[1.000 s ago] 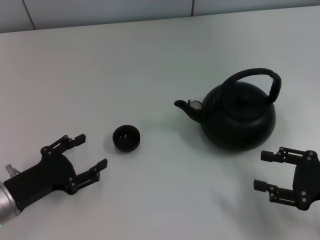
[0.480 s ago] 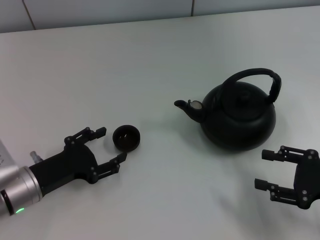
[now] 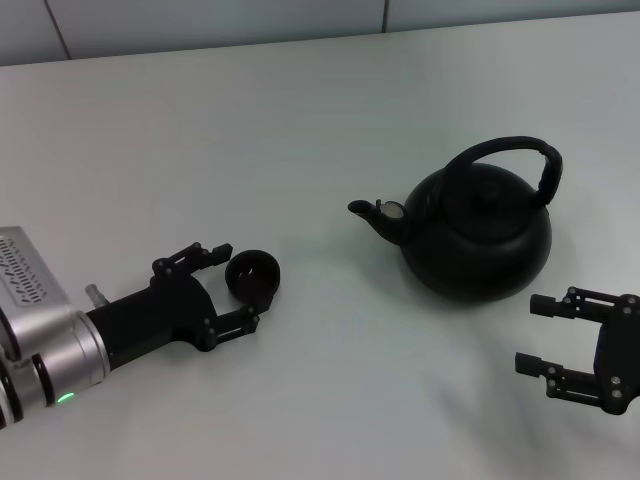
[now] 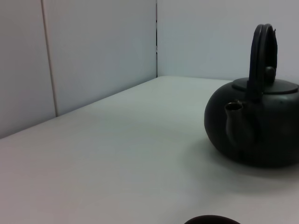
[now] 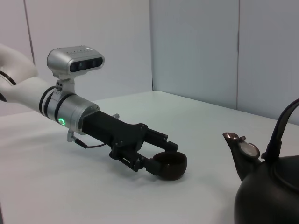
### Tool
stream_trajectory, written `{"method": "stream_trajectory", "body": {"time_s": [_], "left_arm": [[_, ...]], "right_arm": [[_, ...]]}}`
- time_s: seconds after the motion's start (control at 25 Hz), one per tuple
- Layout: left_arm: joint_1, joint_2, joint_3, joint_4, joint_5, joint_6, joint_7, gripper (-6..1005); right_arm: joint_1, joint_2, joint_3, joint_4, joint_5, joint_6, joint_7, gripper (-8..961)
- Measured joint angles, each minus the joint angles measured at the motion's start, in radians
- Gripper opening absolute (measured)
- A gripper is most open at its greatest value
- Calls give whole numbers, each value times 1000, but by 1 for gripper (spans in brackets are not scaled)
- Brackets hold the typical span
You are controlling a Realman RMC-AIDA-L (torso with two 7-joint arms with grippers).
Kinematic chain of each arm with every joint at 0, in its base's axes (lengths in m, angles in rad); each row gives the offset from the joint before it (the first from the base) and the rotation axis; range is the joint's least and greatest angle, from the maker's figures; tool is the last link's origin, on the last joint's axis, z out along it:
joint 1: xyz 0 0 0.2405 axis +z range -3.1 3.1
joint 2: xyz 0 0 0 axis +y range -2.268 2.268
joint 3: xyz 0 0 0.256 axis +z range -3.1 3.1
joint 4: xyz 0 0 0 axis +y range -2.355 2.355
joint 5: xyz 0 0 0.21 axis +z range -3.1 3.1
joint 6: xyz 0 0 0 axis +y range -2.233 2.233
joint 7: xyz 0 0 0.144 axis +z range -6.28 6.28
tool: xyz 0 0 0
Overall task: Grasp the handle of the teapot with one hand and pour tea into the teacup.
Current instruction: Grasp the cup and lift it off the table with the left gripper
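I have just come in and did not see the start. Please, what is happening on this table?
The left gripper has reached the small round black teacup, with its open fingers on either side of the cup but not closed on it. The large glossy black teapot stands untouched on the white table, spout toward the cup. The right gripper waits open beside the teapot, below its arched black handle.
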Motion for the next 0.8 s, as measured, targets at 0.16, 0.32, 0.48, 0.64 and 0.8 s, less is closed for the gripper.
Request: {"method": "stream_trajectory", "body": {"time_s": [0.16,0.32,0.48,0.64,0.8], "left_arm": [[-7,-1,-1,-5,0,-10,0,803],[-18,-1,-2,-14,0,-14,0,782],[-23,-1,-1,-17,0,-19,0,761],[-24,-1,-1,-17,0,-19,0,740],[-25,-1,-1,-19,0,-20,0,719]], "right_arm": [[1,0,0,0,0,0,1,667],[3,0,0,0,0,0,1,667],[4,0,1,0,0,0,1,667],[5,0,1,0,0,0,1,667],[6,0,1,0,0,1,1,667]]}}
